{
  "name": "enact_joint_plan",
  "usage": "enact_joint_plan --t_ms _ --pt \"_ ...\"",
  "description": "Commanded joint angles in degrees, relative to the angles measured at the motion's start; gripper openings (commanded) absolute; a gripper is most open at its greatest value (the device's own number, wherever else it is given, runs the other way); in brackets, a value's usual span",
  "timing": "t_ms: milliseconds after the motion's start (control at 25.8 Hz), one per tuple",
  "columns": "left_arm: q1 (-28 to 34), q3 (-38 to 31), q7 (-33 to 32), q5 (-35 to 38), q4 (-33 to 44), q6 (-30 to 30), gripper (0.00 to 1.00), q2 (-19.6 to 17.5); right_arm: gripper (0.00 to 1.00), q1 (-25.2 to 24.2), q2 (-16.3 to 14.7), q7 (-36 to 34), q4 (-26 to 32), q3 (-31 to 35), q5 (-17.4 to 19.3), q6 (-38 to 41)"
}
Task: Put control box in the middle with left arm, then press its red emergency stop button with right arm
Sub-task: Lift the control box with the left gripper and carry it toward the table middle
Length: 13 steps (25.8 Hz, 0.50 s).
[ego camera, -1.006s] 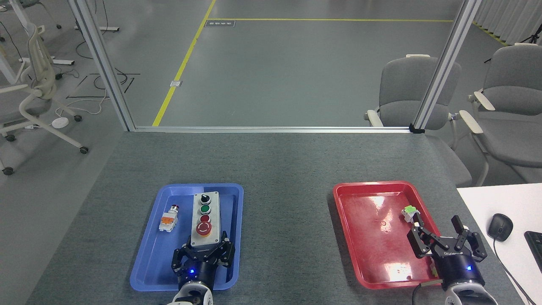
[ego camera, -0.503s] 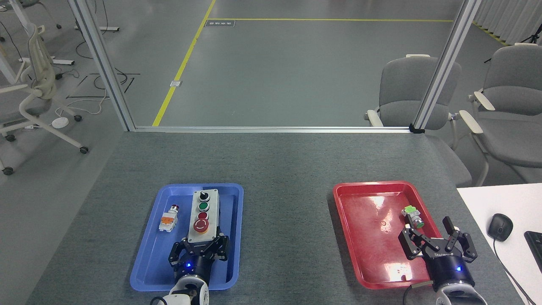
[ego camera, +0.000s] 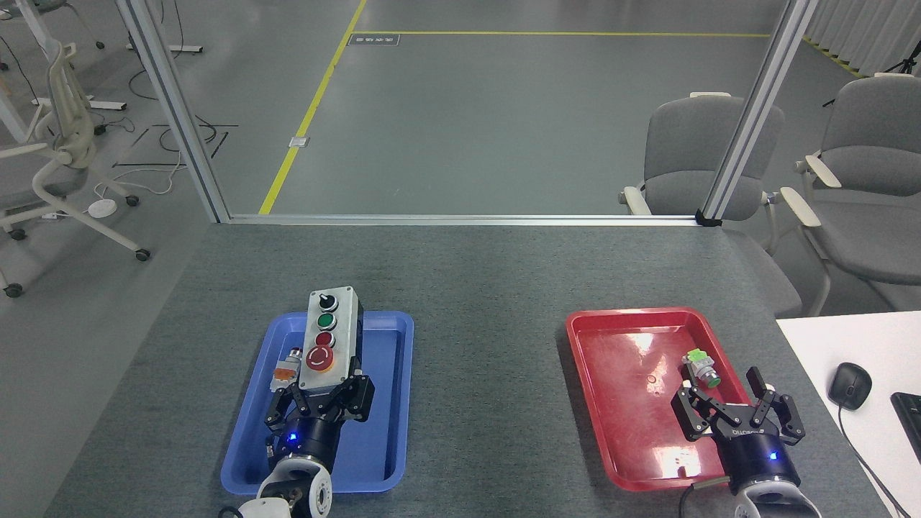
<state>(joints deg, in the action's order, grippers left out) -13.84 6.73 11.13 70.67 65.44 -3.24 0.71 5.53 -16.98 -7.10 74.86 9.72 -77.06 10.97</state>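
Left gripper (ego camera: 321, 392), fingers clamped on the near end of the control box (ego camera: 329, 327), which is held above the blue tray (ego camera: 392, 403) at the desk's near-left. Right gripper (ego camera: 734, 410), fingers spread and empty, over the red tray (ego camera: 619, 374) at near-right.

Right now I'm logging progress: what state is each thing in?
control box: gripped at its near end, over the blue tray
left gripper: fingers shut on the box
right gripper: open, empty
emergency stop button: not yet touched
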Motion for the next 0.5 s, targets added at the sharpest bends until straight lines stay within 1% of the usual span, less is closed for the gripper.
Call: enact_joint_plan --t_ms 0,77,232,387,464 --pt "1.63 3.38 -1.37 -0.44 5.22 0.43 0.00 0.69 0.98 0.01 -0.07 -0.02 0.02 0.03 -0.02 0.01" --pt "1.19 8.65 -1.28 -0.35 5.13 -0.54 0.00 2.19 0.98 0.01 -0.07 -0.02 0.02 0.03 -0.02 0.01" --pt "-0.57 13.40 -1.37 0.17 3.03 -2.03 0.00 6.93 0.98 0.01 -0.33 -0.02 0.02 0.03 -0.01 0.19" --pt "-5.05 19.81 -1.11 -0.62 -3.83 -6.60 0.00 7.02 0.98 0.01 -0.33 -0.02 0.02 0.03 0.07 0.19" --pt "-6.99 21.66 -0.84 -0.79 -7.96 -7.04 0.00 7.02 0.98 0.01 -0.25 -0.02 0.02 0.03 0.07 0.19"
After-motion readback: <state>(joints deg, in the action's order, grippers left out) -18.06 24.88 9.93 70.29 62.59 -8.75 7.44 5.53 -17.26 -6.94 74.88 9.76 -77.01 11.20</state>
